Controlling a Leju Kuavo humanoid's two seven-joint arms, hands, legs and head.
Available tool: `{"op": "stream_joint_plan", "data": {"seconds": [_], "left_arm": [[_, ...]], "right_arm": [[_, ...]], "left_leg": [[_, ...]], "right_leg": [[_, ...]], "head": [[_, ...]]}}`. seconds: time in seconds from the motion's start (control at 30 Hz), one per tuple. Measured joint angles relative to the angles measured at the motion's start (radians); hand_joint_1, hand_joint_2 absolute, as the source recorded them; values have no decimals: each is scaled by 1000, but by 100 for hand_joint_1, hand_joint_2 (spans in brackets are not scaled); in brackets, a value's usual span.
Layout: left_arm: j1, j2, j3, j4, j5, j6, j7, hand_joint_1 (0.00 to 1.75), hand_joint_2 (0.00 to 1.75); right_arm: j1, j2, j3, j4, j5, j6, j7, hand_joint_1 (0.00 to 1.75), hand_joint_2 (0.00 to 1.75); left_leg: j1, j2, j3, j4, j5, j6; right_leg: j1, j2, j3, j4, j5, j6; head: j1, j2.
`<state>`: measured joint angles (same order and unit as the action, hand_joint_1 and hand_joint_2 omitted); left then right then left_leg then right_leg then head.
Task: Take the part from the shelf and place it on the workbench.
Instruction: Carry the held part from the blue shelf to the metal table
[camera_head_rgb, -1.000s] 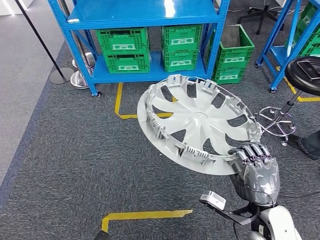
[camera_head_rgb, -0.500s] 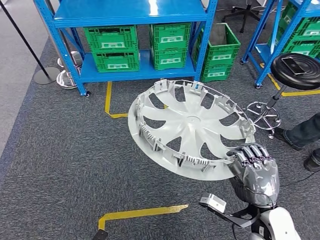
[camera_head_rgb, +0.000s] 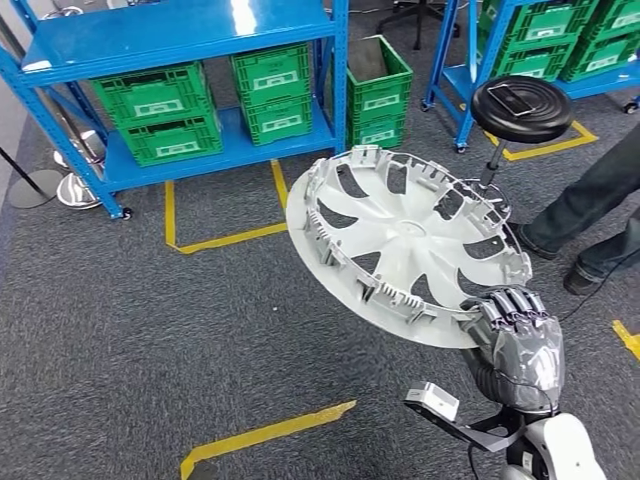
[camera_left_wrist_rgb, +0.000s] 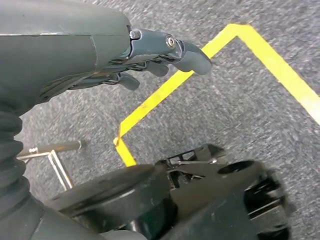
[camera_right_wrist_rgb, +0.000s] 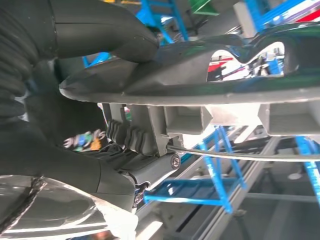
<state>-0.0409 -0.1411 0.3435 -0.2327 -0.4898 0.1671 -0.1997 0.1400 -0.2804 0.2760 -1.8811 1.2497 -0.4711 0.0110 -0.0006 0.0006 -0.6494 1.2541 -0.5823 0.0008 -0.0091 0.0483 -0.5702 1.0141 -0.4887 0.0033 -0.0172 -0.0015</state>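
Observation:
The part is a large silver-grey wheel cover (camera_head_rgb: 407, 240) with curved spokes and clips around its rim. My right hand (camera_head_rgb: 519, 345) grips its near edge and holds it roughly level above the carpet, in front of me. In the right wrist view the cover's rim (camera_right_wrist_rgb: 211, 90) lies clamped between the thumb (camera_right_wrist_rgb: 102, 30) and the darker fingers (camera_right_wrist_rgb: 136, 167). My left hand (camera_left_wrist_rgb: 124, 60) hangs beside my body over the floor, its fingers loosely extended and holding nothing.
A blue shelf (camera_head_rgb: 181, 40) with green crates (camera_head_rgb: 158, 110) stands ahead at the left; another green crate (camera_head_rgb: 377, 90) sits on the floor beside it. A black stool (camera_head_rgb: 521, 105) and a person's legs (camera_head_rgb: 596, 210) are at the right. Yellow tape (camera_head_rgb: 256, 437) marks the grey carpet.
The whole scene has slid left and turned as the camera moved right: the shelf shifted leftward, the stool and the person's legs came further in. The cover stays in my right hand.

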Motion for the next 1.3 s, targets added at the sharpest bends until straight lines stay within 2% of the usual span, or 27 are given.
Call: {"op": "stream_joint_plan", "data": {"seconds": [0.07, 0.1, 0.13, 0.2, 0.23, 0.3, 0.37, 0.4, 0.43, 0.47, 0.5, 0.57, 0.63, 0.67, 0.73, 0.8, 0.87, 0.9, 0.93, 0.97, 1.0, 1.03, 1.1, 1.17, 1.23, 1.27, 1.3], "left_arm": [[-1, 1, 2, 0, 0, 0, 0, 0, 175], [-2, 2, 3, 0, 0, 0, 0, 0, 175], [-2, 2, 4, 0, 0, 0, 0, 0, 175], [-4, 2, 5, -1, -1, 0, 0, 0, 175], [-6, 1, 5, -1, -2, 0, 0, 0, 175], [-10, 0, 5, -2, -3, -1, 0, 0, 175], [-9, 0, 6, -2, -3, -1, 0, 0, 175], [-7, 0, 6, -2, -3, -2, 0, 0, 175], [-6, -1, 6, -2, -3, -2, 0, 0, 175], [-5, -1, 6, -2, -3, -2, 0, 0, 175], [-6, -2, 6, -2, -3, -2, 0, 0, 175], [-8, -3, 6, -2, -3, -2, 0, 0, 175], [-9, -4, 6, -2, -4, -2, 0, 0, 175], [-9, -4, 6, -2, -4, -2, 0, 0, 175], [-10, -3, 6, -2, -5, -2, 0, 0, 175], [-12, -3, 6, -2, -5, -2, 0, 0, 175], [-11, -3, 6, -2, -6, -2, 0, 0, 175], [-9, -3, 6, -2, -6, -3, 0, 0, 175], [-7, -3, 6, -2, -6, -3, 0, 0, 175], [-5, -3, 6, -2, -6, -3, 0, 0, 175], [-4, -3, 6, -2, -6, -3, 0, 0, 175], [-5, -2, 6, -2, -6, -3, 0, 0, 175], [-5, -1, 7, -2, -6, -3, 0, 0, 175], [-5, 1, 7, -2, -9, -3, -1, 0, 175], [-6, 0, 7, -2, -12, -4, -1, 0, 175], [-6, 0, 7, -3, -14, -4, -2, 0, 175], [-6, 0, 8, -3, -14, -5, -2, 0, 175]], "right_arm": [[-1, 0, 0, 0, 0, 0, -1, 175, 175], [-3, 0, 0, 0, -1, 0, -2, 175, 175], [-4, 0, -1, 0, -1, 0, -3, 175, 175], [-5, 0, -1, 0, -2, 0, -4, 175, 175], [-4, 0, -1, 0, -2, 0, -5, 175, 175], [-6, -1, -2, 0, -2, -1, -6, 175, 175], [-12, -3, -2, 0, -3, -1, -6, 175, 175], [-13, -3, -2, 0, -3, -1, -6, 175, 175], [-13, -3, -2, 1, -3, -1, -7, 175, 175], [-13, -3, -1, 1, -2, -1, -8, 175, 175], [-13, -3, -1, 1, -2, -1, -9, 175, 175], [-16, -3, -1, 0, -2, -1, -12, 175, 175], [-21, -3, 0, 0, -2, -1, -13, 175, 175], [-23, -3, 0, 0, -2, -1, -14, 175, 175], [-22, -3, 0, 0, -2, -2, -14, 175, 175], [-24, -3, 1, -1, -3, -1, -15, 175, 175], [-27, -3, 2, -1, -5, -1, -16, 175, 175], [-29, -3, 2, -1, -6, 0, -17, 175, 175], [-30, -3, 2, -1, -8, 0, -17, 175, 175], [-30, -3, 2, -1, -9, 0, -17, 175, 175], [-30, -3, 3, -1, -9, 0, -17, 175, 175], [-30, -3, 3, -1, -10, 0, -18, 175, 175], [-33, -3, 4, -2, -10, 0, -18, 175, 175], [-37, -3, 5, -2, -13, 1, -18, 175, 175], [-37, -3, 5, -2, -16, 2, -17, 175, 175], [-36, -4, 5, -2, -18, 3, -17, 175, 175], [-36, -4, 5, -2, -20, 4, -17, 175, 175]], "left_leg": [[-1, -38, 55, -130, 74, 17], [-1, -56, 75, -179, 96, 24], [-2, -69, 86, -207, 104, 28], [-4, -59, 90, -225, 102, 30], [-2, -46, 94, -237, 103, 30], [4, -23, 103, -263, 108, 33], [4, 1, 103, -270, 113, 37], [4, 14, 102, -269, 113, 37], [4, 27, 102, -268, 113, 37], [4, 40, 103, -268, 112, 36], [4, 51, 103, -267, 111, 35], [3, 70, 103, -262, 106, 27], [-3, 88, 102, -253, 100, 17], [-6, 96, 102, -249, 99, 13], [-5, 109, 103, -246, 94, 5], [1, 70, 90, -206, 59, -7], [4, 19, 44, -89, -13, -12], [5, 10, 16, -20, -44, -12], [4, 8, -5, 31, -61, -10], [4, 6, -11, 48, -56, -8], [4, 2, 2, 22, -31, -3], [4, -8, 30, -38, 8, 3], [5, -55, 89, -170, 70, 18], [6, -85, 113, -229, 80, 22], [6, -68, 114, -242, 81, 22], [8, -55, 115, -249, 86, 23], [10, -42, 116, -256, 91, 26]], "right_leg": [[1, 25, 1, 1, 1, 1], [1, 37, -2, 2, 3, 3], [-2, 48, -6, 2, 5, 7], [-5, 68, -17, 0, 13, 20], [-5, 67, -24, 1, 13, 26], [-2, 27, -50, 38, -14, 36], [-2, -25, -103, 150, -73, 44], [-4, -36, -131, 212, -96, 48], [-6, -42, -149, 252, -105, 52], [-8, -46, -150, 258, -96, 55], [-10, -52, -131, 223, -70, 57], [-9, -89, -56, 88, -12, 59], [-4, -116, -10, 2, 8, 47], [-1, -115, -7, -6, 4, 40], [-2, -93, -12, -5, 8, 25], [-5, -72, -15, -6, 14, 12], [-6, -51, -19, -6, 18, 3], [-5, -39, -21, -6, 20, 0], [-4, -26, -22, -5, 21, -1], [-3, -12, -23, -5, 23, -2], [-2, 2, -23, -5, 24, -2], [-1, 16, -23, -4, 25, -1], [0, 42, -24, -2, 27, 3], [-3, 64, -34, 0, 33, 13], [-6, 86, -45, -4, 43, 28], [-6, 79, -51, -2, 42, 34], [-4, 56, -62, 13, 30, 39]], "head": [[1, 0], [1, 0], [2, 0], [0, 0], [0, 0], [8, 0], [15, 0], [15, 0], [15, 0], [15, 0], [15, 0], [16, 0], [16, 0], [16, 0], [14, 0], [13, 0], [12, 0], [12, 0], [12, 0], [12, 0], [12, 0], [12, 0], [13, 0], [12, 0], [10, 0], [11, 0], [14, 0]]}}
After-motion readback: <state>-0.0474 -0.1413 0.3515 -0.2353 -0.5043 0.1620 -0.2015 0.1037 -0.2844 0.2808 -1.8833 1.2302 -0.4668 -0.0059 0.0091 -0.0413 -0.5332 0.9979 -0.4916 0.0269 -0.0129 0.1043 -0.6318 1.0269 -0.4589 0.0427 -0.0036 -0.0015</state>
